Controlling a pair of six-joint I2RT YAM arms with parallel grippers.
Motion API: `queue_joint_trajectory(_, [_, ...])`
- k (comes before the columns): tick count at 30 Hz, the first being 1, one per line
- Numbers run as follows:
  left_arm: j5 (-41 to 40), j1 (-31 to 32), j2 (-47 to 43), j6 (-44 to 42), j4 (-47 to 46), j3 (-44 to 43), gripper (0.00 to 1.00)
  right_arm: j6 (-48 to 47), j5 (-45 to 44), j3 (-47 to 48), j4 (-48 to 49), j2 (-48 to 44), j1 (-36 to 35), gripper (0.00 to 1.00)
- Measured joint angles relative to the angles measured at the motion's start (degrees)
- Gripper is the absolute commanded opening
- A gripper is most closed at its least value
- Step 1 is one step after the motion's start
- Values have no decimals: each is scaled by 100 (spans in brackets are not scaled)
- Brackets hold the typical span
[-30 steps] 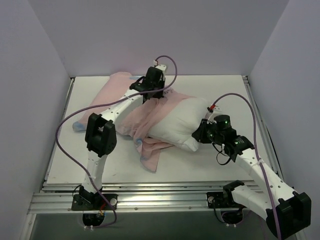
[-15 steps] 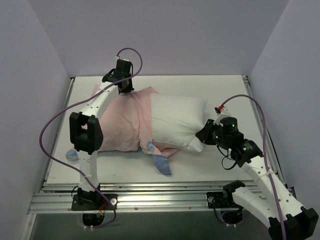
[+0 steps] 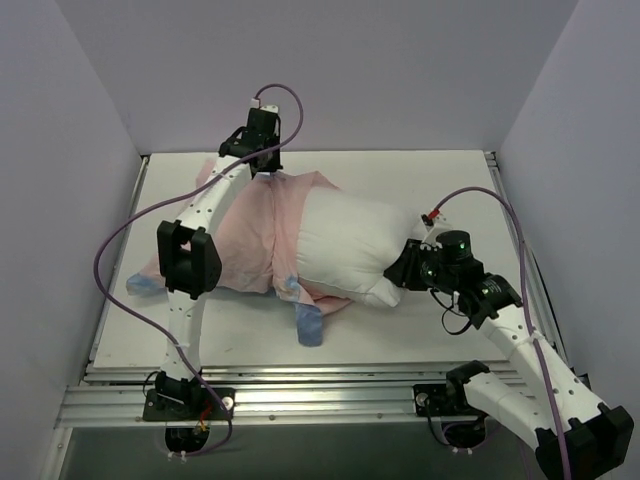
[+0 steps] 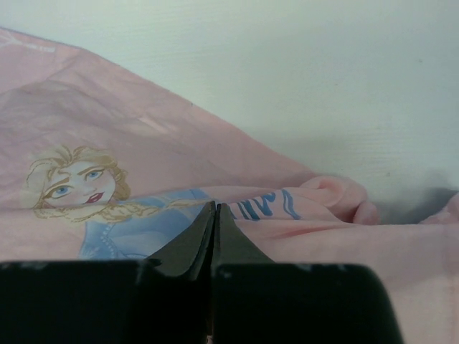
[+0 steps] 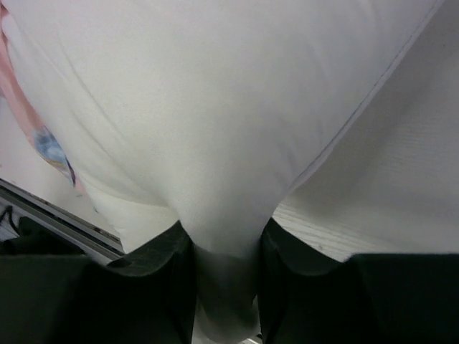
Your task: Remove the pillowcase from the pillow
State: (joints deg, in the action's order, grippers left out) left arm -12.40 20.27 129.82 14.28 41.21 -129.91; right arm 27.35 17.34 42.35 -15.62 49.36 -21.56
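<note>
Now the white table [image 3: 440, 180] carries the pillow [image 3: 350, 240], its right half bare and its left half inside the pillowcase [image 3: 250, 240], which shows pink with blue corners. The right gripper [image 3: 405, 268] is clamped narrowly on the pillow's near right corner. The left gripper [image 3: 262, 165], jaws pressed together, nips a fold at the pillowcase's far edge.

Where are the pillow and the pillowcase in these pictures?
pillow [image 3: 350, 240], top external view, middle of its bare white part.
pillowcase [image 3: 250, 240], top external view, pink inside-out stretch right of the left arm.
</note>
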Motion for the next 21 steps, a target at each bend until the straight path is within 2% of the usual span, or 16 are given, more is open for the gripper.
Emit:
queue_joint_trajectory(2, [72,118,0,-125,-188,-9,11,-122,11,131,-68,175,-44,42])
queue_joint_trajectory(3, [101,175,-4,-160,-280,-9,14,-203,-4,243,-153,262,-72,52])
queue_joint_trajectory(6, [227,321,-52,-223,-531,42,25,-503,-164,691,-417,525,-205,65])
queue_joint_trajectory(7, [264,352,-125,-227,-595,127,36,-667,-348,962,-573,640,-293,70])
queue_joint_trajectory(9, [348,396,-376,-181,-627,391,50,-831,-546,1239,-719,807,-448,75])
queue_joint_trajectory(10, [389,404,-520,-144,-610,507,64,-920,-682,1427,-798,903,-540,77])
queue_joint_trajectory(13, [485,407,-1102,68,-586,894,87,-1213,-1036,1980,-944,1200,-785,83])
queue_joint_trajectory(16, [490,407,-1875,308,-485,1425,96,-1447,-1246,2424,-944,1445,-894,85])
queue_joint_trajectory(21, [234,407,-3418,710,-249,2638,97,-1814,-1346,2761,-804,1779,-979,91])
